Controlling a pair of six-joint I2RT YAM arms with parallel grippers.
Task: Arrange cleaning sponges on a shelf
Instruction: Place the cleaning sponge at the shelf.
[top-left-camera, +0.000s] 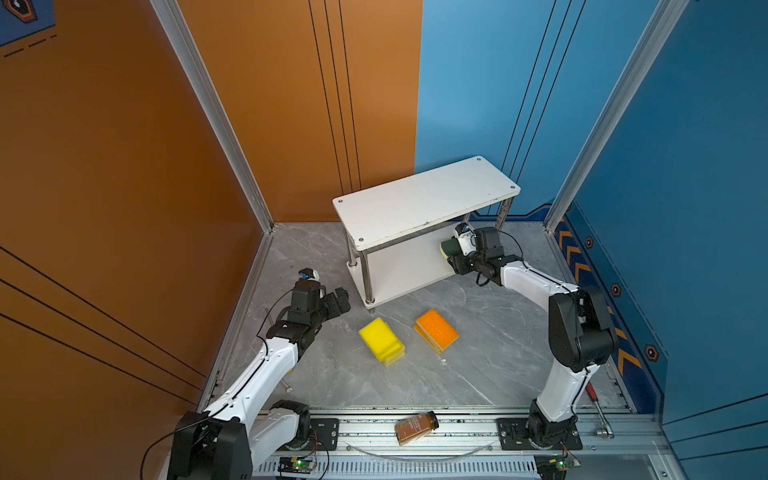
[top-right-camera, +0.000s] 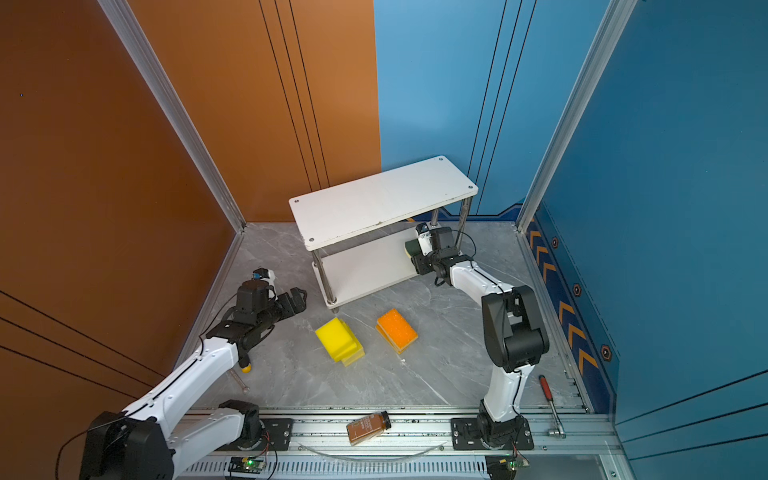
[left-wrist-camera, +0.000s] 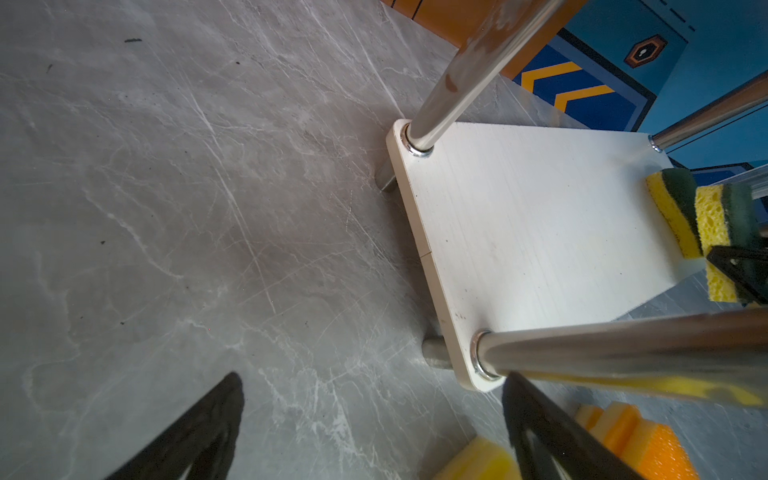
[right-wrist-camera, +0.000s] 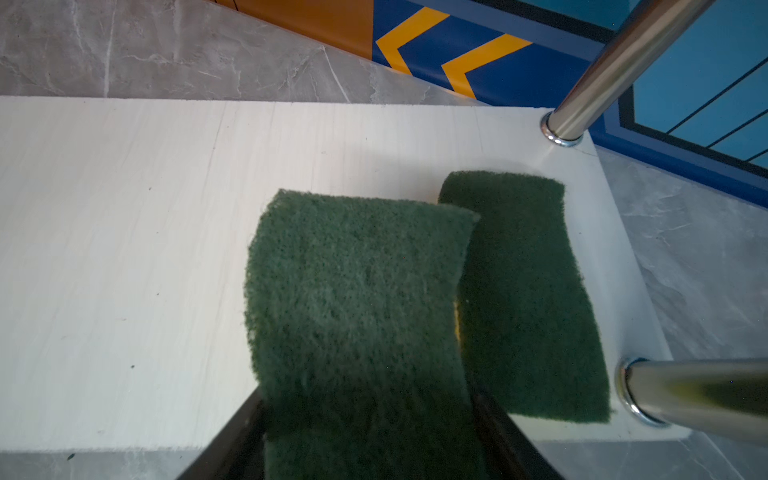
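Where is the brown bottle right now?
In both top views the bottle lies on its side on the front rail, between the left arm's base and the right arm's base.

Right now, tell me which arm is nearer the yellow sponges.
Left. The left arm ends just beside the yellow sponges; the right arm is farther at the shelf, jaws on a green-topped sponge.

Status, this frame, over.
Left gripper open. Right gripper shut on green sponge over lower board, beside second green sponge. Yellow stack, orange stack unplaced. Nothing blocking.
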